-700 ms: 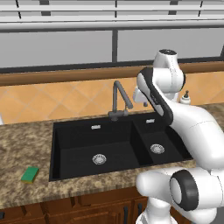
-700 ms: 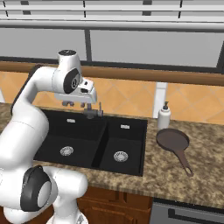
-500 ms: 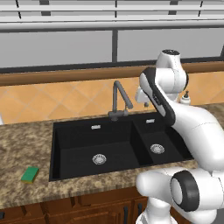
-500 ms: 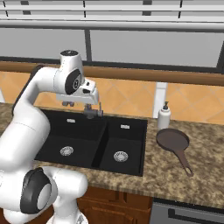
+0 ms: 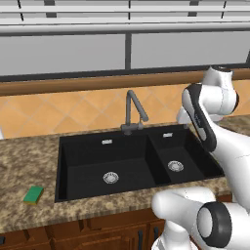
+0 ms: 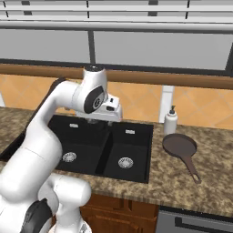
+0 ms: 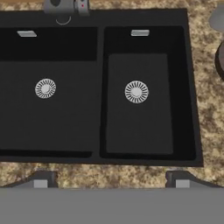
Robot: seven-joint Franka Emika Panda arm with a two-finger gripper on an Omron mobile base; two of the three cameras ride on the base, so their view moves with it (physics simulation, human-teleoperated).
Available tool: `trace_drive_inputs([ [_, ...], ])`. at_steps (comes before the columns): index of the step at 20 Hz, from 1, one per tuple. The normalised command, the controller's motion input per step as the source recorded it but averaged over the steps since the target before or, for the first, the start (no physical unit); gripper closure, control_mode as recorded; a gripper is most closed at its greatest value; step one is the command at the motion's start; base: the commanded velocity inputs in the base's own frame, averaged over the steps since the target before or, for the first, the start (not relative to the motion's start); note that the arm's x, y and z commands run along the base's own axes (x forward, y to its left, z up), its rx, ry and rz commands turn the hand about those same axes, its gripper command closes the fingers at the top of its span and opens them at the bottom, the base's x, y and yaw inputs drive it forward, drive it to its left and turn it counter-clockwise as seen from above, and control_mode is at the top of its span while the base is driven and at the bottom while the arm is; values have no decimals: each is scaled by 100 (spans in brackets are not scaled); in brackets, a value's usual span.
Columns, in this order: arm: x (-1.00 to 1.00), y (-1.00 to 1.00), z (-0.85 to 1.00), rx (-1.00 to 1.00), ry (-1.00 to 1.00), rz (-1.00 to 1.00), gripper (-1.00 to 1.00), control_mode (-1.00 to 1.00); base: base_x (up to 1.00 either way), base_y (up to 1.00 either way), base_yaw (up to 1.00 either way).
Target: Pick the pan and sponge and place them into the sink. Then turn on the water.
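Bench [image 5: 29, 156] of speckled brown stone, running along an orange tiled wall under a row of grey windows. Set into it, black double-basin sink [image 5: 132, 166], wide basin to the left and narrower basin to the right in the left base view, each with a round silver drain and nothing lying in either. Behind the divider, dark grey gooseneck faucet [image 5: 133, 111], spout curving over the basins, no stream falling from it. White arm [image 6: 68, 102] bent high over the sink, hand held above the narrower basin and looking straight down into it. Jaws [image 7: 111, 181] spread wide apart with nothing between them, dark fingertips [image 7: 41, 180] showing low in the hand view against the front strip of bench, well above the stone. Right of the sink, dark brown pan [image 6: 180, 146] flat on the bench, just beside the basin rim, thin handle pointing toward the front edge and away from the sink. Just behind the pan, white soap dispenser [image 6: 170, 122] upright against the wall. Far on the other side, small green sponge [image 5: 33, 195] flat on the bench left of the wide basin, near the front edge, well apart from pan and hand.
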Motion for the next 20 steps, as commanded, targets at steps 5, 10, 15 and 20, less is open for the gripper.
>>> trace_drive_inputs([
  [5, -18, -91, -25, 0, -3, 0, -100, -100, 0, 0, 0],
  [10, 0, -86, -34, 0, -1, 0, -100, -100, 0, 0, 0],
  [15, 0, -74, -35, 0, 0, 2, -100, -100, 0, 0, 0],
  [20, 3, -61, -19, -2, -1, 9, -100, -100, 0, 0, 0],
])
